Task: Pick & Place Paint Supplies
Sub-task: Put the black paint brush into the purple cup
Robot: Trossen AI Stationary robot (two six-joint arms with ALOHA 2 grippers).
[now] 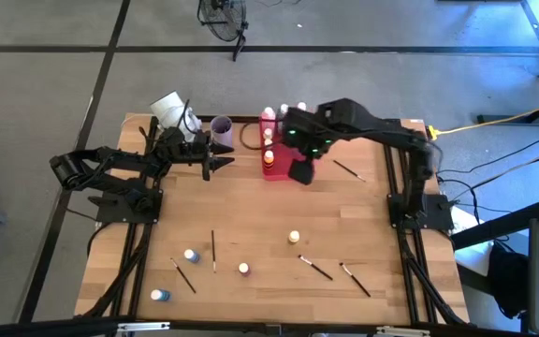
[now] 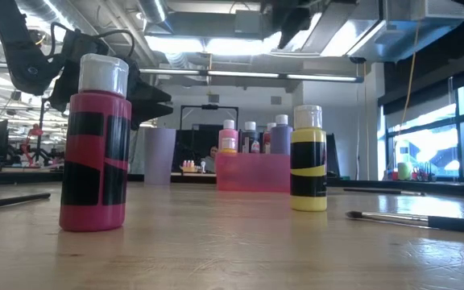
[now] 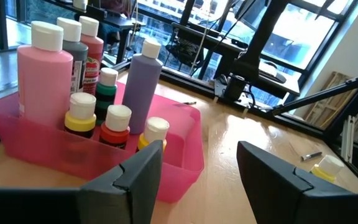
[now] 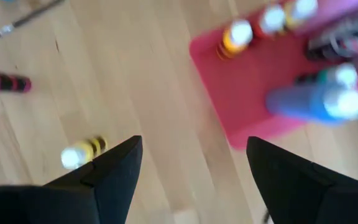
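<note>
Pink translucent plastic tray (image 1: 271,171), tabletop (image 1: 251,215) twelve o'clock, part-filled with bottles; yellow-banded bottle (image 1: 294,238) loose at six. Right claw (image 1: 302,168) wide open, empty, above tray; left claw (image 1: 215,161) parted, empty. Advice: descend vertically, straddle cap

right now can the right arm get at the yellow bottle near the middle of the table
Probably yes. The right end effector hangs open beside the pink tray, holding nothing, and bare wood lies between it and the yellow bottle.
</note>
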